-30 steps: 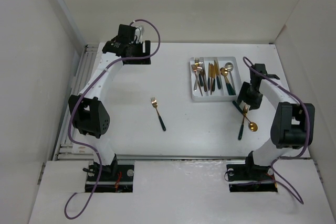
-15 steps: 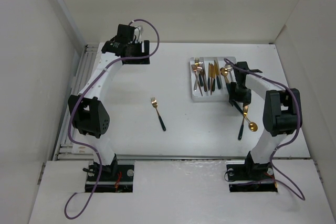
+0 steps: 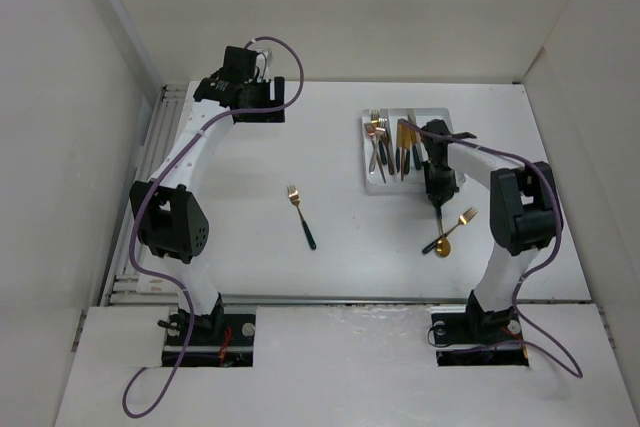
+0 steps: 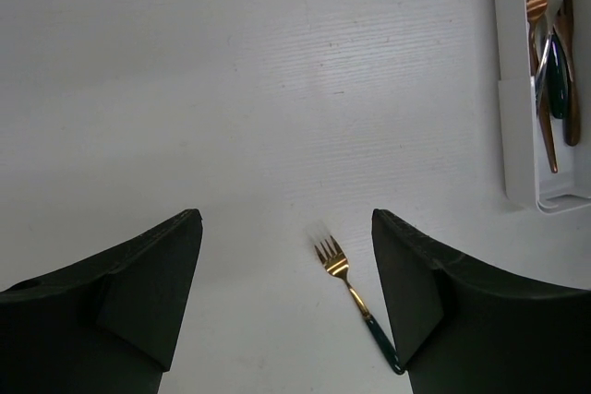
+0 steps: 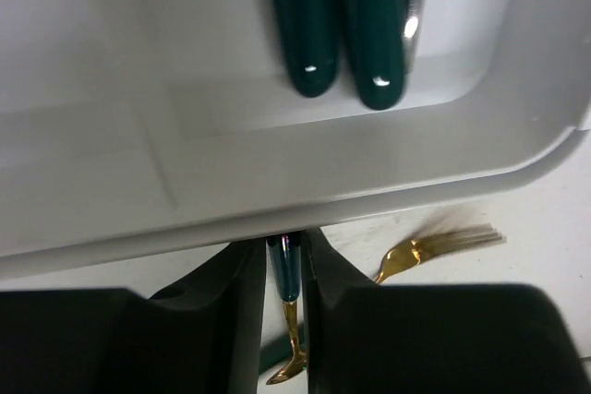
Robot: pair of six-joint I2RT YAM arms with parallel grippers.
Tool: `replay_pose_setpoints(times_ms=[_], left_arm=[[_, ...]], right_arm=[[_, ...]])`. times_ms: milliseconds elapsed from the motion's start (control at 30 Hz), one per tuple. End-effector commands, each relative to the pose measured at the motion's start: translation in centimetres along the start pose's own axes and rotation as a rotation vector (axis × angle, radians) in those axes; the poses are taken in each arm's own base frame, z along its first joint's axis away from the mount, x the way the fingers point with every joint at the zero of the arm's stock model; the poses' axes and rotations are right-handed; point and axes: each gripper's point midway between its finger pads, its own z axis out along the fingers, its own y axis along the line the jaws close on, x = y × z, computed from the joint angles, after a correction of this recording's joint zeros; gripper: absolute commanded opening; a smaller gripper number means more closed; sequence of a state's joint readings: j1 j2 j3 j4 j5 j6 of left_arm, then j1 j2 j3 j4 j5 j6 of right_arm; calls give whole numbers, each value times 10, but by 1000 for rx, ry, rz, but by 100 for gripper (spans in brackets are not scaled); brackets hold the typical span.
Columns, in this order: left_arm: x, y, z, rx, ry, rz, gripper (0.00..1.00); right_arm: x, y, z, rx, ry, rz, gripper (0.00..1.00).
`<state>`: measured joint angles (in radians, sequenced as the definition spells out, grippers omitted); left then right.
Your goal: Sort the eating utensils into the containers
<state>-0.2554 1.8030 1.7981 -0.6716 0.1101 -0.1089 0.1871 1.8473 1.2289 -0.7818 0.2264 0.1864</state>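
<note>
The white counter [image 3: 330, 137] carries everything, with the left arm [image 3: 190, 157] reaching to its far back edge and the right arm [image 3: 515, 207] bent over towards the tray's near end. The white tray [image 3: 366, 157] lies at the back right, its three long compartments running away from the arms; gold forks [image 3: 377, 135] fill the left one and knives [image 3: 405, 147] the middle one, while the right one is mostly hidden under the arm. The right wrist view shows two dark green handles [image 5: 342, 16] lying inside that near end. The left fingers [image 4: 138, 302] are spread wide with nothing between them, above bare counter. The right fingers [image 5: 231, 320] are pinching the dark green handle of a spoon [image 5: 283, 269] just outside the tray's near rim, its gold bowl lying on the counter towards the arm bases. A fork [image 3: 301, 215] lies alone mid-counter, well apart from the tray. A second fork [image 3: 464, 218] lies slanted under the spoon.
</note>
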Motion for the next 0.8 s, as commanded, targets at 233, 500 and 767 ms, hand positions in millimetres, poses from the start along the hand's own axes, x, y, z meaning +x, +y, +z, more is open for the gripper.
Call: replay_pose_setpoints(times_ms=[233,500,767], left_arm=[[-23,-2,-29,2,-91,15,72],[-20,-10,-31,58,-83,65,64],[-25,-19,-48,151,-136,365,52]], right_arm=[[0,66,-32,-192,-72,-158,2],[7,126,-88,-424,-170,-303,0],[-26,160,-177,-749,-293,-258,0]])
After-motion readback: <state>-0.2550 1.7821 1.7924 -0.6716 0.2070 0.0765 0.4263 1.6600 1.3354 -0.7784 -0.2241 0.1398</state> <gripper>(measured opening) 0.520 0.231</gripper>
